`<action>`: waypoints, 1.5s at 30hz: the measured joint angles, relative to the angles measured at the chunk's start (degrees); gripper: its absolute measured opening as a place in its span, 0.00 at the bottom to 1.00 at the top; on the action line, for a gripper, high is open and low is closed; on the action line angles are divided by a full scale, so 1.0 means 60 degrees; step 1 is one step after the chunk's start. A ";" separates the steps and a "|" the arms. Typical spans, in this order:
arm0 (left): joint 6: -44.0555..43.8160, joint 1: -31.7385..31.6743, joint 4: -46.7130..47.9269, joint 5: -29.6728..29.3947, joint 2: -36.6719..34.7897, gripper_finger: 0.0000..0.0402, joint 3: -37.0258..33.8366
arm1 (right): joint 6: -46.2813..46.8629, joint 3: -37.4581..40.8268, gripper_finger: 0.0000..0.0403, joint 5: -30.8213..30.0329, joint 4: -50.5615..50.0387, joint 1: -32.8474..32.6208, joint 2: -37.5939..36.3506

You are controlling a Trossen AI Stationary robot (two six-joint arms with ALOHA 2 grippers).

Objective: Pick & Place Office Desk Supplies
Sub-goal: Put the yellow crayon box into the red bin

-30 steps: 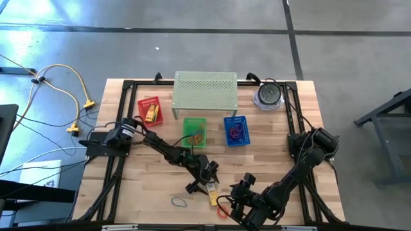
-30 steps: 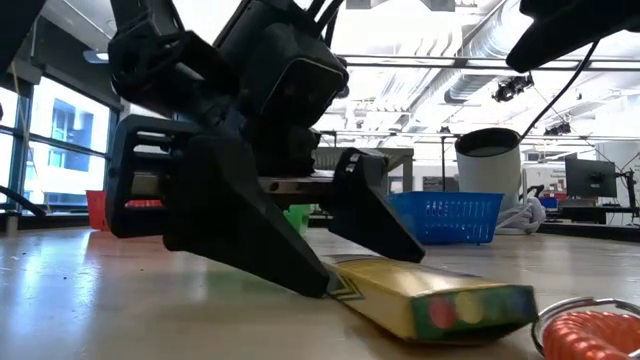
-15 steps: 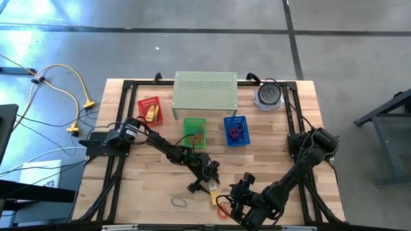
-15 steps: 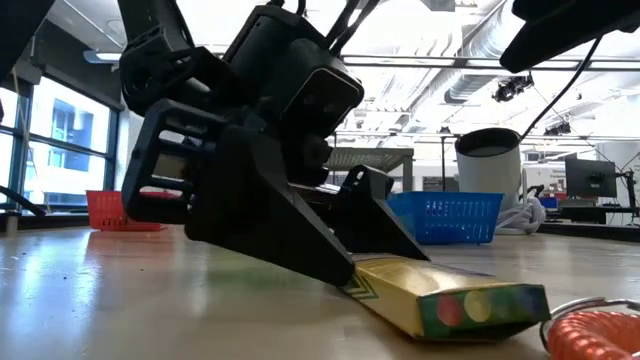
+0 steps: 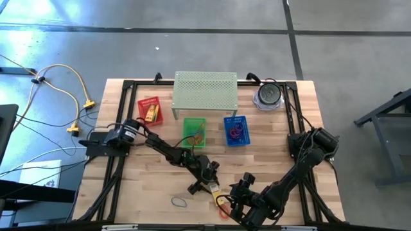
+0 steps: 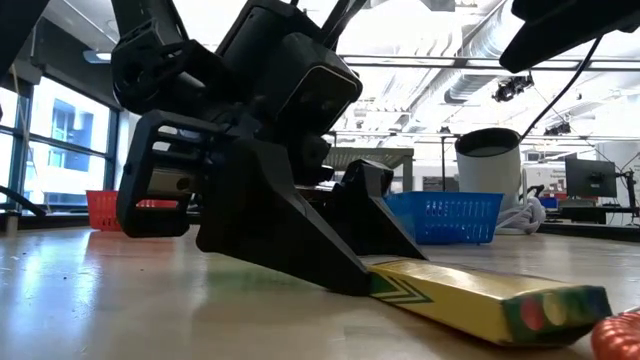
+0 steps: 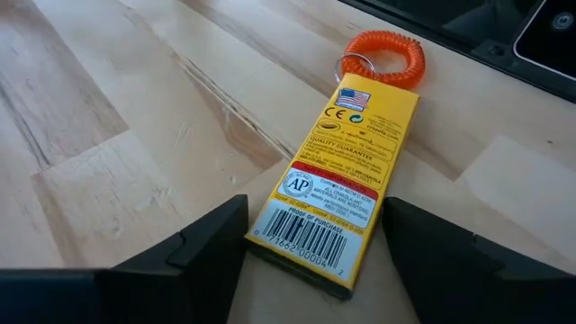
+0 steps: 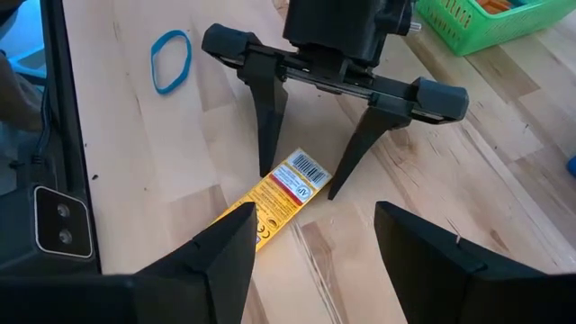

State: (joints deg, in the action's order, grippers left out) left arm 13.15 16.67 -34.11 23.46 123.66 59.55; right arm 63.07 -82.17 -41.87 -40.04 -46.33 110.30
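A yellow packet (image 5: 214,190) lies flat on the table near its near edge; its barcode end (image 7: 301,238) faces my left gripper. My left gripper (image 5: 204,182) is open, and its fingertips stand on either side of that end (image 8: 299,183). The packet's other end lies against an orange coiled loop (image 7: 383,59). A blue loop (image 8: 170,60) lies flat to the left. My right gripper (image 5: 234,196) hovers open just right of the packet, its fingers (image 8: 225,247) above the table. My left gripper comes slanting down from the far-left side, its open fingers along the two long sides of the packet's barcode end (image 7: 270,225). One fingertip (image 6: 355,283) meets that end at the table. The packet lies flat on the wood.
Red (image 5: 150,110), green (image 5: 194,131) and blue (image 5: 236,130) mesh baskets stand mid-table, in front of the pale green perforated shelf (image 5: 205,91). A round grey container (image 5: 268,96) sits at the far right. Bare wood lies left of the blue loop.
My left gripper has turned a little about the packet's barcode end and stayed low. The packet has slid and swung along the table toward the orange coil, nudging the coil along.
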 joint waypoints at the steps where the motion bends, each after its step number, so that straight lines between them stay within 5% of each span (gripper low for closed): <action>1: -0.0005 0.0000 0.0000 0.0000 0.0000 0.62 0.0000 | 0.0000 0.0000 0.53 0.0000 -0.0003 0.0000 0.0000; 15: -0.1304 0.0007 -0.0437 0.0000 -0.0029 0.61 -0.0029 | 0.0007 0.0000 0.53 0.0047 -0.0004 -0.0002 0.0000; 24: -0.0098 0.0251 -0.0172 -0.0690 -0.0025 0.46 -0.0009 | 0.0007 0.0000 0.53 0.0051 -0.0007 -0.0009 0.0000; 35: -0.0398 0.0280 -0.0370 -0.0794 -0.0059 0.45 -0.0029 | 0.0007 0.0000 0.53 0.0051 -0.0003 -0.0007 0.0000; 45: -0.1040 0.0315 0.1180 -0.1697 -0.1266 0.45 -0.0062 | 0.0007 0.0000 0.53 0.0073 0.0025 -0.0011 0.0002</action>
State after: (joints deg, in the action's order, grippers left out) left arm 6.91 18.55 -27.03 13.28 116.06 59.18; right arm 63.11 -82.17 -41.43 -39.89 -46.39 110.31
